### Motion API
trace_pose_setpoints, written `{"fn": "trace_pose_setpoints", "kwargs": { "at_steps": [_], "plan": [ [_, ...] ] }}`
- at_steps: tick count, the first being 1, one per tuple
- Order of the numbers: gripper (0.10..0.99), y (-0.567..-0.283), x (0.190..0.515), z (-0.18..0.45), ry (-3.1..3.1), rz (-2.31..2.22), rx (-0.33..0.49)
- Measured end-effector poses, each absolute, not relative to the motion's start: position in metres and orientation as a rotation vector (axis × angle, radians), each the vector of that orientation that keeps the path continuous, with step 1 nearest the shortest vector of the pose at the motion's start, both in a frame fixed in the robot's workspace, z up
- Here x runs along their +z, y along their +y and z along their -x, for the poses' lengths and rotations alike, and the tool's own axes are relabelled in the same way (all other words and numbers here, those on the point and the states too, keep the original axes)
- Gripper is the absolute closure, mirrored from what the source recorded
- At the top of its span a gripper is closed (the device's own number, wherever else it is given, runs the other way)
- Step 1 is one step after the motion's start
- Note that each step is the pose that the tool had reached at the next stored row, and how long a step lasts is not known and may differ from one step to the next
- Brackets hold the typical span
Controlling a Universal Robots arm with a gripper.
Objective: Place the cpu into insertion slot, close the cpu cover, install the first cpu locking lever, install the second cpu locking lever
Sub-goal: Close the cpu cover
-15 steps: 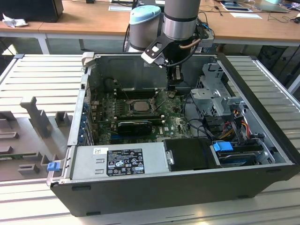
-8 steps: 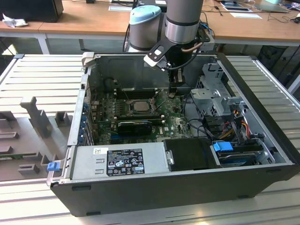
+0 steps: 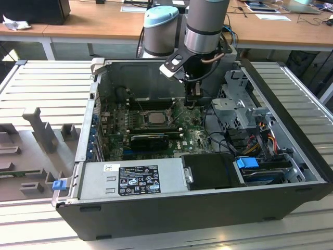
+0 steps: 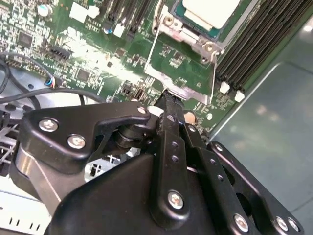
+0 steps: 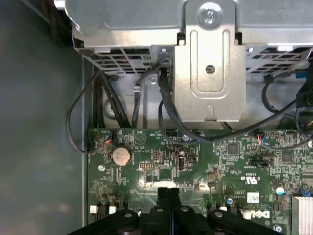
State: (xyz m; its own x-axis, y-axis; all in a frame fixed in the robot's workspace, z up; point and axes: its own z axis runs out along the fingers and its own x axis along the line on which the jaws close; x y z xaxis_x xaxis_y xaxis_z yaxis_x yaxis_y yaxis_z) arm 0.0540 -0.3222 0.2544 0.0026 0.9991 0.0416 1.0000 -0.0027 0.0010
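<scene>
When you look at the exterior view, you see the gripper (image 3: pixel 191 102) hanging inside the open computer case (image 3: pixel 156 211), above the green motherboard (image 3: pixel 195 138). It is just beside the insertion slot (image 3: pixel 139 120), on the exterior view's right. The cpu (image 3: pixel 154 117) lies flat in that slot with its pale face up.

In the second wrist view, the cpu (image 4: pixel 210 9) sits in the slot and the cpu cover (image 4: pixel 178 85) is swung open away from it. The green board shows through its cut-out. The gripper (image 4: pixel 167 95) touches the cover's free edge.

In the first wrist view, the fingers (image 5: pixel 162 196) are pressed together with no gap. You cannot tell whether they pinch the cover's edge.
</scene>
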Motion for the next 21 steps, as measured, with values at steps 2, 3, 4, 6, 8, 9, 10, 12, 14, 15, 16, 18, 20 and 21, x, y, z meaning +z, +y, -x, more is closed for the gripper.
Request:
{"fn": "trace_pose_setpoints", "kwargs": {
  "at_steps": [2, 3, 4, 6, 8, 9, 10, 12, 14, 15, 16, 18, 20, 21],
  "plan": [
    [0.98, -0.322, 0.254, -0.051, -2.198, 2.203, -0.046],
    [0.98, -0.322, 0.253, -0.05, -2.197, 2.203, -0.046],
    [0.98, -0.322, 0.253, -0.048, -2.198, 2.203, -0.046],
    [0.98, -0.322, 0.253, -0.044, -2.197, 2.203, -0.046],
    [0.98, -0.322, 0.253, -0.044, -2.197, 2.203, -0.048],
    [0.98, -0.322, 0.253, -0.043, -2.198, 2.203, -0.049],
    [0.98, -0.322, 0.253, -0.043, -2.198, 2.204, -0.05],
    [0.98, -0.322, 0.253, -0.04, -2.198, 2.204, -0.051],
    [0.98, -0.322, 0.253, -0.037, -2.198, 2.204, -0.051],
    [0.98, -0.322, 0.253, -0.035, -2.198, 2.204, -0.051],
    [0.98, -0.322, 0.253, -0.034, -2.198, 2.204, -0.051],
    [0.98, -0.322, 0.253, -0.031, -2.198, 2.204, -0.051],
    [0.98, -0.322, 0.253, -0.027, -2.198, 2.204, -0.051],
    [0.98, -0.322, 0.253, -0.023, -2.198, 2.204, -0.051]
  ]
}}
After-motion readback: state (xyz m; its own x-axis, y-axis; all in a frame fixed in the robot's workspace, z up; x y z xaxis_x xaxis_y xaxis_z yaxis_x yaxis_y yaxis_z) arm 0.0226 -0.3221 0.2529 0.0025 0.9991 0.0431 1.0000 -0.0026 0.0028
